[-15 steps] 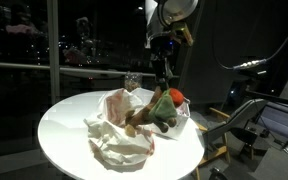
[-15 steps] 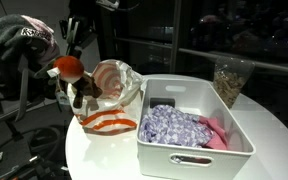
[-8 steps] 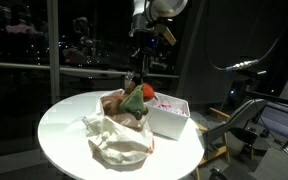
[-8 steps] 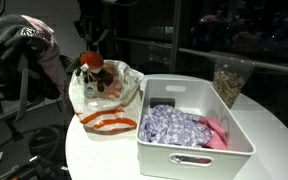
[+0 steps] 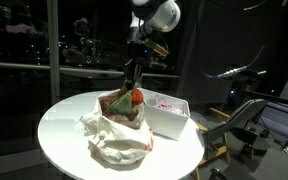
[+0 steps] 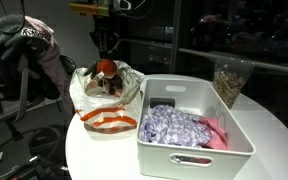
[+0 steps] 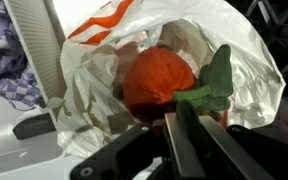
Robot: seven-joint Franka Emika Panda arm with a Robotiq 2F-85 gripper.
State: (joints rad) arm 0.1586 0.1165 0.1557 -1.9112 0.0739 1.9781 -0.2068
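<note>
Since a second ago the arm has swung across from the side away from the white bin, and the claw (image 6: 106,50) has carried the plush toy (image 6: 106,68) over to the plastic bag (image 6: 102,108). It now hangs in the bag's open mouth instead of beside it.

The claw is pinched nearly shut on the plush toy. In the wrist view its fingers (image 7: 189,135) stand tight together, just behind the toy's orange body (image 7: 156,80) and against its green part (image 7: 212,82). A narrow pinch on a soft bit of plush probably explains why the toy dangles straight down under the claw rather than sitting between the pads.

In both exterior views the toy is at the top of the bag, its orange head showing above the crumpled rim; whether it already rests on what lies inside the bag cannot be told. The bag slumps on the round table (image 5: 59,125) with its mouth gaping upward. Its orange stripes (image 6: 109,124) lie at 6 o'clock of the toy, and the opening is free from above.

The bin stands at 3 o'clock of the bag in an exterior view, touching or just beside it, with a purple patterned cloth (image 6: 179,126) and a pink cloth (image 6: 220,136) inside. A clear jar (image 6: 230,78) stands at 1 o'clock of the bin, apart from the claw.
</note>
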